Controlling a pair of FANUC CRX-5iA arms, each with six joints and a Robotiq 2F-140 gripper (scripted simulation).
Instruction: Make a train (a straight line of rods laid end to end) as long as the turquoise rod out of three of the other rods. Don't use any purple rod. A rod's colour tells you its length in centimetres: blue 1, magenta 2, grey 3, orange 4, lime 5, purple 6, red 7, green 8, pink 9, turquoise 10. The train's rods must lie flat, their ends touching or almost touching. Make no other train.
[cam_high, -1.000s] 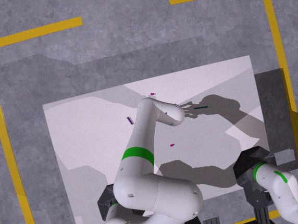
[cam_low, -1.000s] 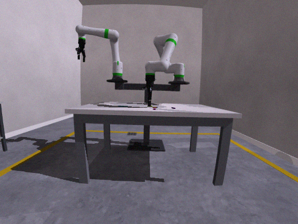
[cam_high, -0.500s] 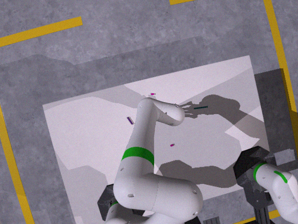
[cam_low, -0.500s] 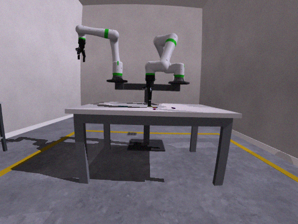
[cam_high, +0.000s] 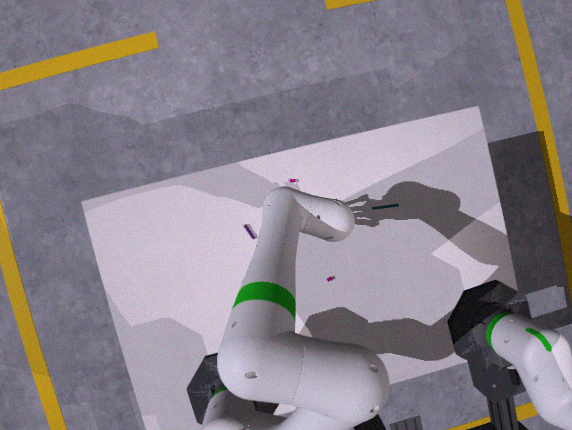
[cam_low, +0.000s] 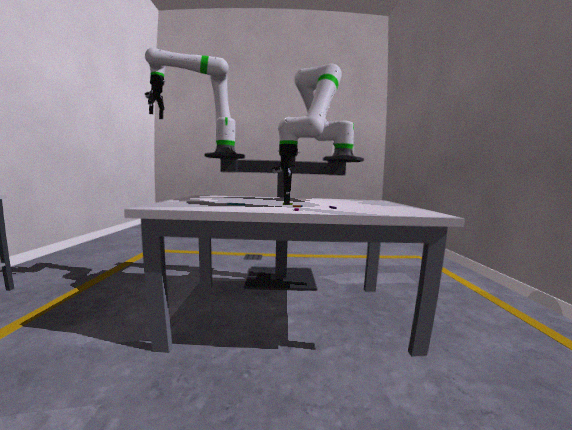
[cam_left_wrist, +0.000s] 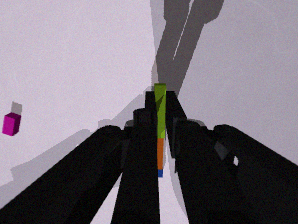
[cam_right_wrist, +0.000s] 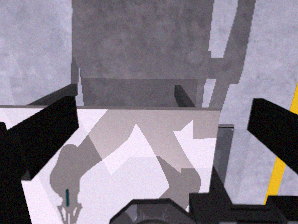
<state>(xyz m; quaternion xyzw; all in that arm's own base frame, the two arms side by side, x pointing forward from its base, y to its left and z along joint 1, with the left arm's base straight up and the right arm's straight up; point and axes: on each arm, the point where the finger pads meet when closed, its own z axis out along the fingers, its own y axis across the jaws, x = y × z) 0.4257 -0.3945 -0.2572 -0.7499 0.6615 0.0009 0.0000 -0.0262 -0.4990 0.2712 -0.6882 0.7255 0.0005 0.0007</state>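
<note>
My left gripper (cam_low: 287, 202) (cam_left_wrist: 159, 105) is shut on the lime rod (cam_left_wrist: 160, 92), low at the table top. The orange rod (cam_left_wrist: 160, 152) (cam_low: 297, 205) lies in line with the lime rod, their ends seeming to meet in the left wrist view. The blue rod (cam_left_wrist: 160, 173) lies at the orange rod's other end. The left arm hides all three in the top view. The turquoise rod (cam_high: 385, 206) (cam_low: 236, 204) (cam_right_wrist: 67, 197) lies apart, in the arm's shadow. My right gripper (cam_low: 156, 116) (cam_right_wrist: 162, 113) is open and empty, high up beside the table.
A magenta rod (cam_high: 293, 180) (cam_low: 296, 209) (cam_left_wrist: 11, 124) lies off to one side of the row. Another magenta rod (cam_high: 330, 278) lies nearer the arm bases. A purple rod (cam_high: 249, 231) (cam_low: 333, 207) lies left of the left arm in the top view.
</note>
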